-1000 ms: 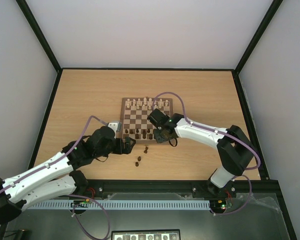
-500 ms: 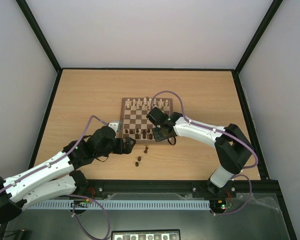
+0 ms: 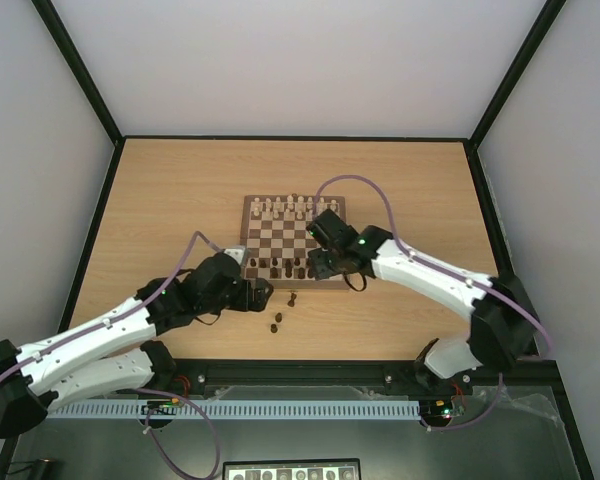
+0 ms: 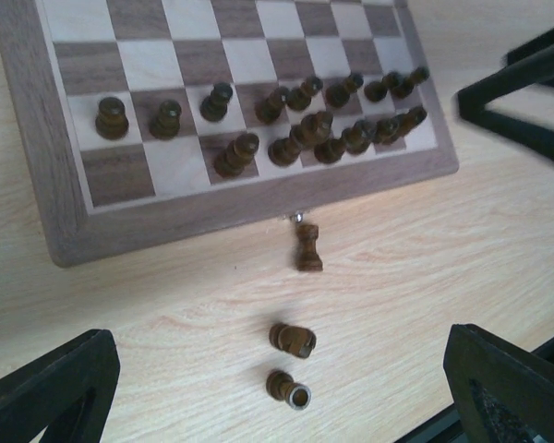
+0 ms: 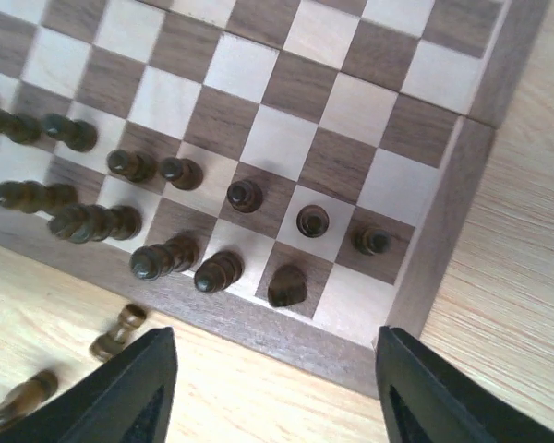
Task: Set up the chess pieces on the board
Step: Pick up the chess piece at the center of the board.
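The board [image 3: 283, 234] lies mid-table, with dark chess pieces [image 3: 277, 264] in its two near rows. In the right wrist view my right gripper [image 5: 275, 369] hangs open over the board's near right corner [image 5: 443, 240]. A dark piece [image 5: 286, 285] stands free on a back-row square just beyond its fingers. Three dark pieces lie off the board on the table: two upright [image 4: 307, 247] and one on its side [image 4: 293, 340] [image 4: 289, 389]. My left gripper [image 4: 279, 369] is open wide above the table near the loose pieces, not touching them.
Cream-white pieces [image 3: 295, 207] fill the board's far rows. The two arms come close together at the board's near edge [image 3: 290, 284]. A black rail [image 3: 330, 372] runs along the near table edge, with walls on the other three sides.
My right gripper has opened and let go of a dark piece on the near row, then risen. My left arm has barely moved.
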`<state>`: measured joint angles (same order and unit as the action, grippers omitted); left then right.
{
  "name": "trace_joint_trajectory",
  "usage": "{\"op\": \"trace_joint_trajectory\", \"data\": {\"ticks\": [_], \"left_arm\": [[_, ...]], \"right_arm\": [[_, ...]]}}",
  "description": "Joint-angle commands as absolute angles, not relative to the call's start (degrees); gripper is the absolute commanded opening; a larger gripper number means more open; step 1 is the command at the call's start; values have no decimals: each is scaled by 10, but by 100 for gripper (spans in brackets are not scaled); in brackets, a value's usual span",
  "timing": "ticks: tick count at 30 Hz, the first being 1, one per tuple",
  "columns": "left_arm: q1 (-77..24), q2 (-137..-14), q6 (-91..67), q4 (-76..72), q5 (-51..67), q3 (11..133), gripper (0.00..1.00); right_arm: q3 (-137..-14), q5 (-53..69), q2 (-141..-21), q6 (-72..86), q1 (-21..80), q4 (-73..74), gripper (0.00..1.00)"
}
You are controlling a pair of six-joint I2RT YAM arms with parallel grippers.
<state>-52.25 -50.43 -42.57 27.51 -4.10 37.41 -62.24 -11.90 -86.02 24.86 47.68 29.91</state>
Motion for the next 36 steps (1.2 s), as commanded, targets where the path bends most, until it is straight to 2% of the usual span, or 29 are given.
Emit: {"op": "trace_joint_trajectory", "data": {"ticks": [1, 10, 13, 15, 22, 24, 26, 36], "left_arm": [[-559, -542, -422, 298, -43, 391, 99], [-675, -697, -463, 304, -139, 434, 99], [-692, -739, -463, 296, -149, 447, 95], [-695, -766, -456, 288, -150, 456, 90], [-695, -827, -434, 271, -152, 479, 57], [-696, -840, -432, 268, -150, 483, 43], [-696, -846, -432, 266, -147, 483, 36], [-696, -856, -431, 263, -146, 480, 31]], "right_arm": [[-586, -117, -782, 257, 475, 333, 63], [-535, -111, -666, 270, 475, 356, 64], [-528, -104, -644, 272, 475, 352, 63], [-533, -102, -645, 272, 476, 355, 62], [-529, -97, -641, 269, 475, 352, 60], [-529, -96, -640, 268, 475, 352, 60], [-529, -95, -639, 268, 475, 351, 60], [-528, -94, -641, 266, 475, 351, 59]]}}
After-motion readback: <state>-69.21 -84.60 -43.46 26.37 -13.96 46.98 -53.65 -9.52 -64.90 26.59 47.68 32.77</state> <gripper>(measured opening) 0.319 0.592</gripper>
